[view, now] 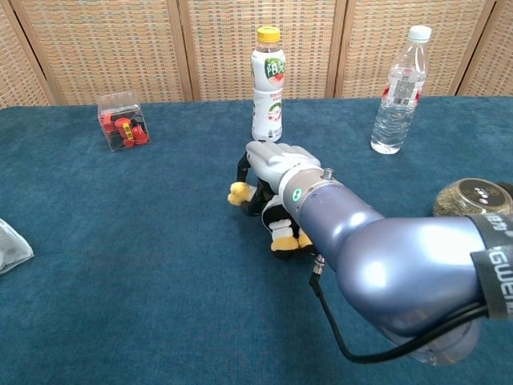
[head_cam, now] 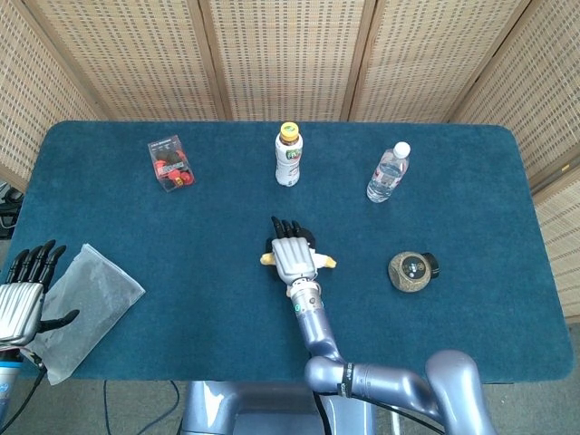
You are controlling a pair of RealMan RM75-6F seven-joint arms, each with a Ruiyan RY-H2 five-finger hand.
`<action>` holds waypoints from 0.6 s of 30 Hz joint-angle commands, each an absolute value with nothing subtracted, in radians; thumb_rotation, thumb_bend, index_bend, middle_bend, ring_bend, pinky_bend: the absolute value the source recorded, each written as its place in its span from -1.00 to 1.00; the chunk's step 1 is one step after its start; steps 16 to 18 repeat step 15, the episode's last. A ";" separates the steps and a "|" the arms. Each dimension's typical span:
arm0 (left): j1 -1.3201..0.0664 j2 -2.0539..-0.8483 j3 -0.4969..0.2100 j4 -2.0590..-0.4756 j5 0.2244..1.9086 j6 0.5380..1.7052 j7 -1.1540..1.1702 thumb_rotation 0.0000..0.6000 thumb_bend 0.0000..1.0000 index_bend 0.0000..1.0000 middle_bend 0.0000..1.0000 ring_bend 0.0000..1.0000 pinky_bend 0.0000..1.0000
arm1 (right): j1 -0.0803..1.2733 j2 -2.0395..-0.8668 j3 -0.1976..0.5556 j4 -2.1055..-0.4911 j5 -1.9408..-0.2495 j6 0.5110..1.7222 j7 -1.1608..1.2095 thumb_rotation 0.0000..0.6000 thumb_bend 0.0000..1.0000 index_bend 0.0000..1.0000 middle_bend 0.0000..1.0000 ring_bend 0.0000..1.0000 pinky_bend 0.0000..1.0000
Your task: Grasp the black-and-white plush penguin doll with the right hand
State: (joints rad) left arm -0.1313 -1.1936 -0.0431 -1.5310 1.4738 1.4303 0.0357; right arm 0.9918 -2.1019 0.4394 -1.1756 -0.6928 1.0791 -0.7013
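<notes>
The black-and-white plush penguin (view: 278,221) with yellow feet lies at the middle of the blue table (head_cam: 453,208). My right hand (view: 276,159) rests on top of it, fingers still open over its far side and not yet gripping it. From the head view only the yellow tips of the penguin (head_cam: 327,262) peek out from under the right hand (head_cam: 292,256). My left hand (head_cam: 25,292) hovers at the table's front left corner, fingers spread, holding nothing.
A clear box of red pieces (head_cam: 169,163) stands back left. A yellow-capped bottle (head_cam: 288,156) is right behind the penguin, and a water bottle (head_cam: 388,173) back right. A round jar (head_cam: 412,270) lies to the right, and a clear plastic bag (head_cam: 86,304) by the left hand.
</notes>
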 commanded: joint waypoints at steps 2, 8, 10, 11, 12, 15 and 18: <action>-0.132 -1.193 -0.043 -1.532 1.474 1.429 0.035 1.00 -0.75 -1.00 -1.00 -1.00 -1.00 | 0.987 -2.091 0.440 -1.196 -0.690 1.093 -0.715 1.00 0.19 0.05 -0.82 -1.00 -1.00; -0.132 -1.194 -0.042 -1.533 1.476 1.431 0.040 1.00 -0.75 -1.00 -1.00 -1.00 -1.00 | 0.976 -2.066 0.437 -1.243 -0.684 1.106 -0.730 1.00 0.20 0.10 -0.78 -1.00 -1.00; -0.132 -1.195 -0.042 -1.532 1.475 1.431 0.041 1.00 -0.75 -1.00 -1.00 -1.00 -1.00 | 0.971 -2.054 0.438 -1.267 -0.685 1.112 -0.731 1.00 0.20 0.12 -0.77 -1.00 -1.00; -0.132 -1.195 -0.043 -1.531 1.473 1.430 0.041 1.00 -0.75 -1.00 -1.00 -1.00 -1.00 | 0.968 -2.044 0.441 -1.285 -0.692 1.123 -0.731 1.00 0.20 0.12 -0.76 -1.00 -1.00; -0.132 -1.195 -0.043 -1.531 1.473 1.431 0.040 1.00 -0.75 -1.00 -1.00 -1.00 -1.00 | 0.965 -2.034 0.442 -1.303 -0.697 1.133 -0.732 1.00 0.20 0.13 -0.76 -1.00 -1.00; -0.132 -1.195 -0.043 -1.531 1.474 1.432 0.041 1.00 -0.75 -1.00 -1.00 -1.00 -1.00 | 0.959 -2.010 0.442 -1.344 -0.703 1.155 -0.745 1.00 0.20 0.13 -0.76 -1.00 -1.00; -0.132 -1.195 -0.043 -1.531 1.474 1.432 0.041 1.00 -0.75 -1.00 -1.00 -1.00 -1.00 | 0.959 -2.010 0.442 -1.344 -0.703 1.155 -0.745 1.00 0.20 0.13 -0.76 -1.00 -1.00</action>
